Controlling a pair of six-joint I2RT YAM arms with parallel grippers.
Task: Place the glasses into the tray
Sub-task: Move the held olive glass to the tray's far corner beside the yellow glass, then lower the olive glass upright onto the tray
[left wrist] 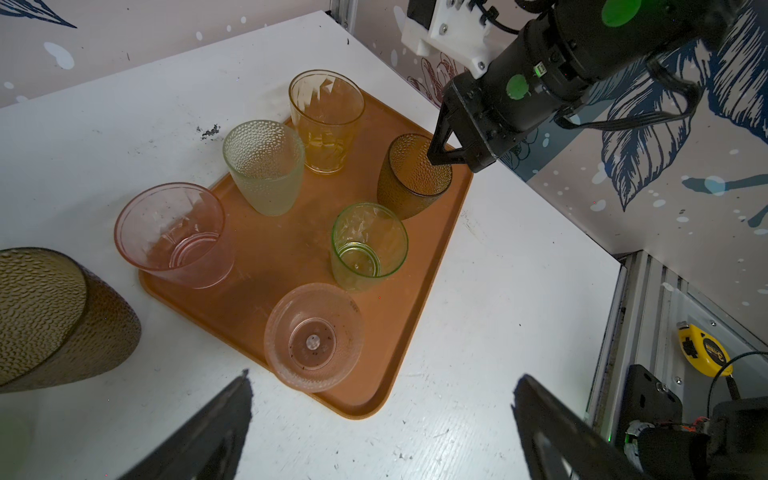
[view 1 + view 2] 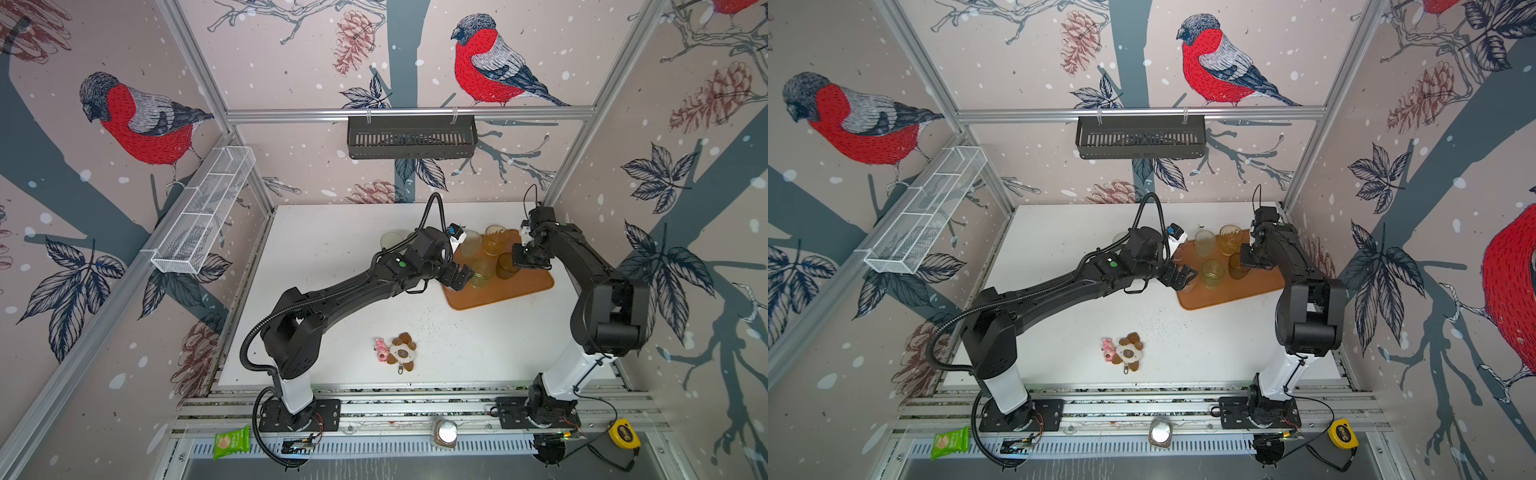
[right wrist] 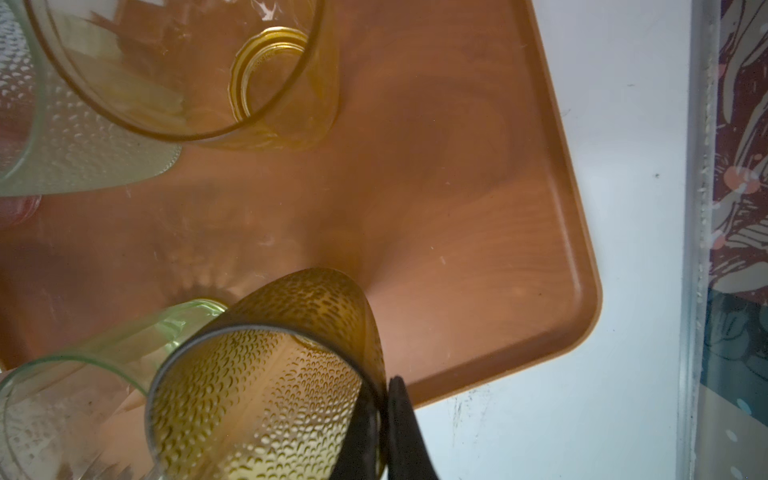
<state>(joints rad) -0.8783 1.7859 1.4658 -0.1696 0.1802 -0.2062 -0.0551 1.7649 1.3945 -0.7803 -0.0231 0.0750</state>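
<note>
Setting down looks like the step in hand. In both top views the right tool (image 2: 518, 261) is pinched tight on the rim of the dark brown tumbler (image 2: 507, 267), which stands on the tray (image 2: 515, 291) at the far right of the tabletop (image 2: 332, 270). The left tool (image 2: 459, 276) hovers at the tray's left edge, jaws spread wide, holding nothing. A pale glass (image 2: 390, 240) sits on the tabletop left of the tray.

The left wrist view shows six glasses on the tray (image 1: 291, 257), the dark brown tumbler (image 1: 409, 187) among them, one jaw inside its rim and one outside. A second brown tumbler (image 1: 50, 320) stands off the tray.

The right wrist view shows that pinch close up (image 3: 384, 428); whether the base rests flat I cannot tell.

Next, I judge, the right jaws must part and rise straight, so the rim is not dragged into its green neighbour.
</note>
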